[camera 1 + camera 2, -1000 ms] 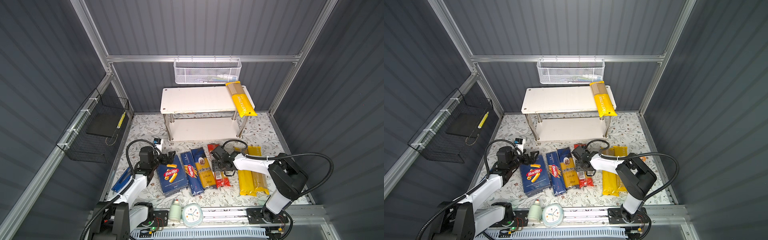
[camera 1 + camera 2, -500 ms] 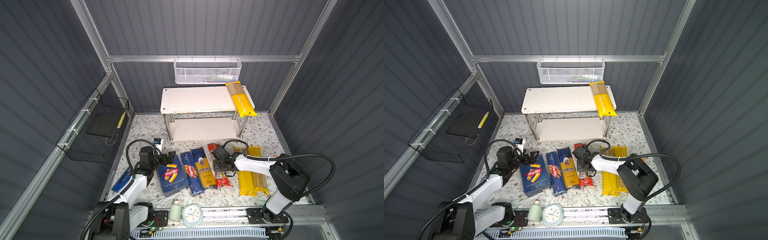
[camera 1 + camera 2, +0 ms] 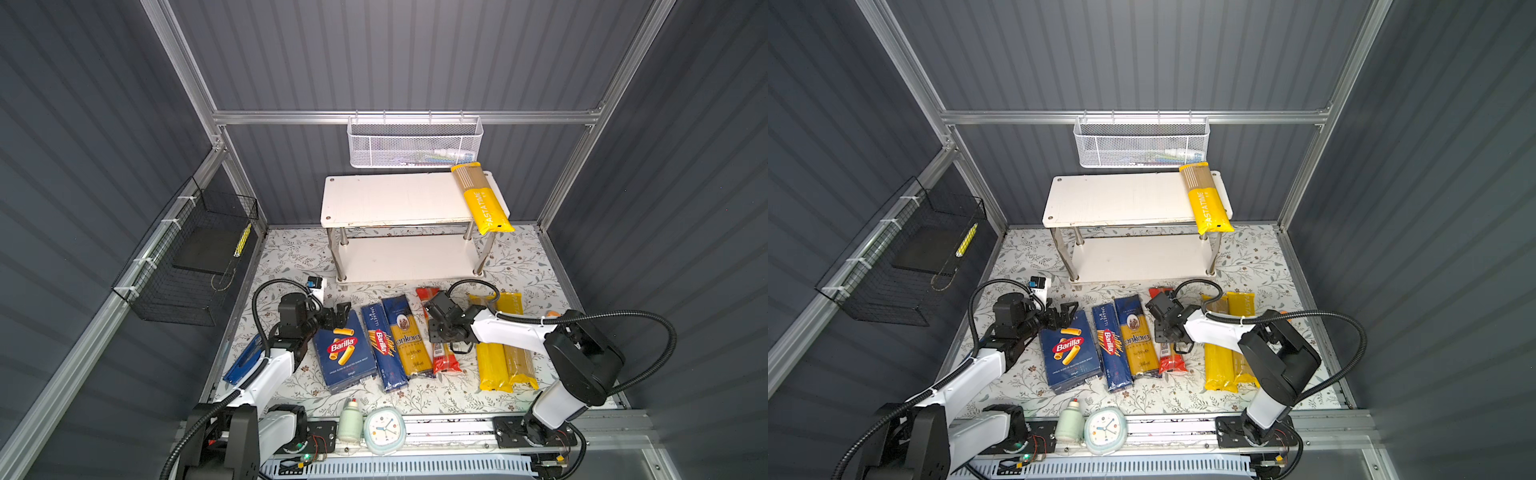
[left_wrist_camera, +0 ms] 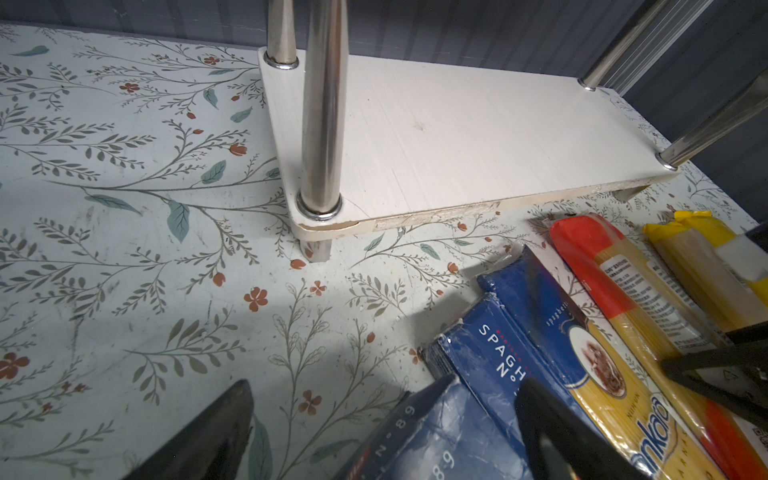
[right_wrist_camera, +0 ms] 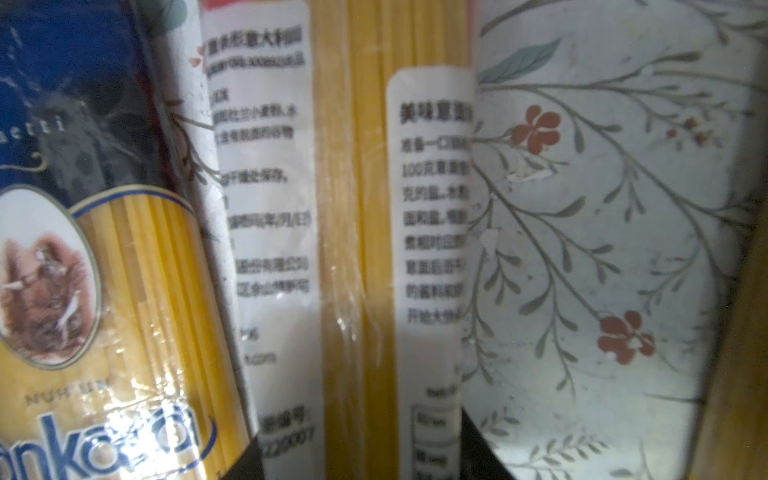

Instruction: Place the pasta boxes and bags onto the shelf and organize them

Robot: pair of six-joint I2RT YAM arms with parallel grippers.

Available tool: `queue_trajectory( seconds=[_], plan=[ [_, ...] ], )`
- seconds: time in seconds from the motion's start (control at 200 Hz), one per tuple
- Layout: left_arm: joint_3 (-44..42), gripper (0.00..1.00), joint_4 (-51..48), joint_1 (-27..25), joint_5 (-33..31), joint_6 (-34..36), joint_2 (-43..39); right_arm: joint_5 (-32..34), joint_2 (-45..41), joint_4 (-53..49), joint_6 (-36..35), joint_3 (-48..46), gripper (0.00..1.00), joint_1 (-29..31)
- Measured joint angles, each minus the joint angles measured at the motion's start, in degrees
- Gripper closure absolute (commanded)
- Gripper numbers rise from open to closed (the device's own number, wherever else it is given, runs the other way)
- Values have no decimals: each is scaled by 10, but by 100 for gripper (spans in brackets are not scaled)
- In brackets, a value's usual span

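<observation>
A white two-tier shelf point(image 3: 395, 199) stands at the back with one yellow bag point(image 3: 482, 197) across its top right end. On the floral mat lie, side by side, the wide Barilla box point(image 3: 343, 353), the narrow Barilla box point(image 3: 382, 345), the blue-topped yellow "ankara" bag point(image 3: 409, 340), the red bag point(image 3: 444, 361) and two yellow bags point(image 3: 490, 361). My right gripper point(image 5: 361, 461) is down on the red bag point(image 5: 353, 208), with a finger pressed against each of its long sides. My left gripper point(image 4: 384, 436) stands open over the far corner of the wide box point(image 4: 436, 440).
A white mesh basket point(image 3: 415, 143) hangs on the back wall above the shelf. A black wire basket point(image 3: 195, 257) hangs on the left wall. A small bottle point(image 3: 350, 419) and a clock point(image 3: 384, 430) sit at the mat's front edge.
My right gripper's jaws have narrowed onto the red bag, which still lies on the mat. The left arm has not moved.
</observation>
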Motion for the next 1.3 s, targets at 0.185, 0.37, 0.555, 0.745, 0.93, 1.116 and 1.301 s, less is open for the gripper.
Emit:
queue_trajectory(
  seconds=[0.185,0.37,0.555,0.745,0.93,1.116,1.301],
  plan=[
    [0,1,0,0,0,0,0,-2,-11,2,0,-8,61,0],
    [0,1,0,0,0,0,0,-5,-19,7,0,-12,63,0],
    [0,1,0,0,0,0,0,-22,-31,5,-2,-17,64,0],
    [0,1,0,0,0,0,0,-44,-45,-1,-4,-17,65,0],
    [0,1,0,0,0,0,0,-49,-79,-3,-4,-17,65,0],
    [0,1,0,0,0,0,0,-51,-99,-4,-4,-17,66,0],
    [0,1,0,0,0,0,0,-57,-118,-6,-3,-17,70,0]
  ],
)
